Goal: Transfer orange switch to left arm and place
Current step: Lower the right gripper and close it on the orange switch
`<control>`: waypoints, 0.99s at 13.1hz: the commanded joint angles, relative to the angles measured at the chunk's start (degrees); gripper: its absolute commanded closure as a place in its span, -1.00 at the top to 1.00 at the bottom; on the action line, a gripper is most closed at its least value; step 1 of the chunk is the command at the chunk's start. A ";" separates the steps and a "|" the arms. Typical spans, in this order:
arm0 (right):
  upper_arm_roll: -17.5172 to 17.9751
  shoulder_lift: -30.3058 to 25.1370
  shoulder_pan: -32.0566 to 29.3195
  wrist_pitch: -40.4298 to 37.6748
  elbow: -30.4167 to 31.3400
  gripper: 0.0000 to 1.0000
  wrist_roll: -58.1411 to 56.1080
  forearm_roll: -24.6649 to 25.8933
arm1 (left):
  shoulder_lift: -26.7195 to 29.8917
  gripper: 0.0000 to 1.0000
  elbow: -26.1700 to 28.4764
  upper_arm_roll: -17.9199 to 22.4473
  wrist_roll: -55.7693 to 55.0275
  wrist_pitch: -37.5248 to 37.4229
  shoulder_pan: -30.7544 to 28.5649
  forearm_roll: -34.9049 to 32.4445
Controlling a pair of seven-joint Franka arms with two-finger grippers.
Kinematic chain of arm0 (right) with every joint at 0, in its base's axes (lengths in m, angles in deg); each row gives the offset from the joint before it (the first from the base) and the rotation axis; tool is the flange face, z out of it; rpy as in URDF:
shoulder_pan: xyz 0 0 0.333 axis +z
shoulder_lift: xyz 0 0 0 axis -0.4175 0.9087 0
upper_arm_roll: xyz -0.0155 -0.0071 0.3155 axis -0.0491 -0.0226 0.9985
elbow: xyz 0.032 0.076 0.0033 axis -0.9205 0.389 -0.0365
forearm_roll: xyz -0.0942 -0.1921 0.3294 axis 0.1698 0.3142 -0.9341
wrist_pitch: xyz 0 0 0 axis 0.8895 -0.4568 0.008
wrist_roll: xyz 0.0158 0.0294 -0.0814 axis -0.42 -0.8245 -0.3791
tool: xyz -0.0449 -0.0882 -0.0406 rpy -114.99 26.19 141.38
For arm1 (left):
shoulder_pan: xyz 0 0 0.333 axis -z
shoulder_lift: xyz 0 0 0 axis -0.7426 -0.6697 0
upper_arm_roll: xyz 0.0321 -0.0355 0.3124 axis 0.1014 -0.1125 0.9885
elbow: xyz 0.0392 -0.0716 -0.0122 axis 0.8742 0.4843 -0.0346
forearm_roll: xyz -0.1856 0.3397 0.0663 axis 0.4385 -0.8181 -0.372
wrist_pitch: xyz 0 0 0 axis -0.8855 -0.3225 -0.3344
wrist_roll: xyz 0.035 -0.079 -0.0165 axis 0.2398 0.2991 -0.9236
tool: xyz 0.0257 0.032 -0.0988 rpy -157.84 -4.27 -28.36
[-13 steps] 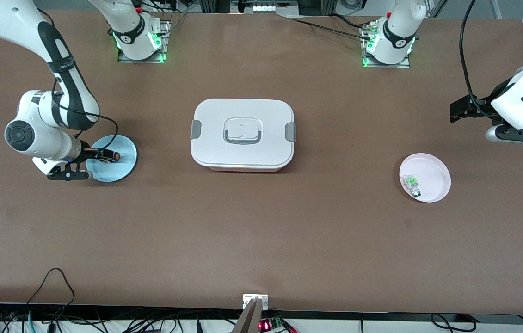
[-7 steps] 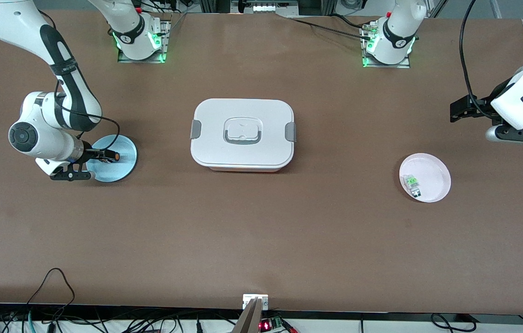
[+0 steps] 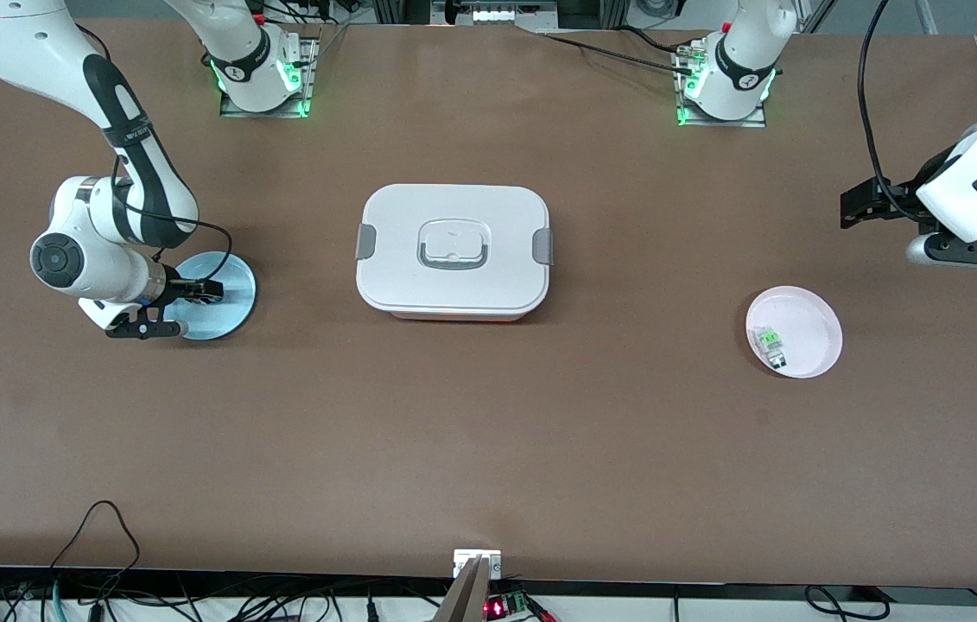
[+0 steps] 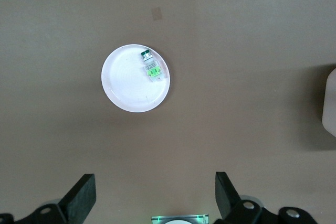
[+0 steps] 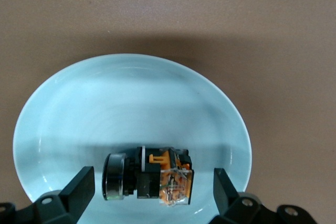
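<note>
— Since the orange switch (image 5: 147, 177) lies on its side in the blue plate (image 3: 233, 311), toward the right arm's end from the box (image 3: 453, 250), which way does it run?
— Across the gap of the right gripper (image 5: 149, 192), whose jaws stand wide, one past each end, not touching
— And the left gripper (image 4: 152, 198)?
— Waiting, spread and empty, above the table near the white plate (image 3: 816, 324), well apart from the box

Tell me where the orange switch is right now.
The orange switch lies on the blue plate at the right arm's end, between the open right gripper's fingers.
</note>
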 commanded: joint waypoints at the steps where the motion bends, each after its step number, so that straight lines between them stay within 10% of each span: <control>1: 0.54 0.26 -0.41 1.16 0.63 1.00 -2.68 0.54 | -0.51 1.00 -1.34 -0.21 -0.45 -0.55 -0.10 0.43; 13: 0.63 1.93 -0.50 2.75 1.94 1.00 -1.89 0.10 | -0.51 1.00 -1.34 -0.21 -0.54 -0.55 -0.19 0.43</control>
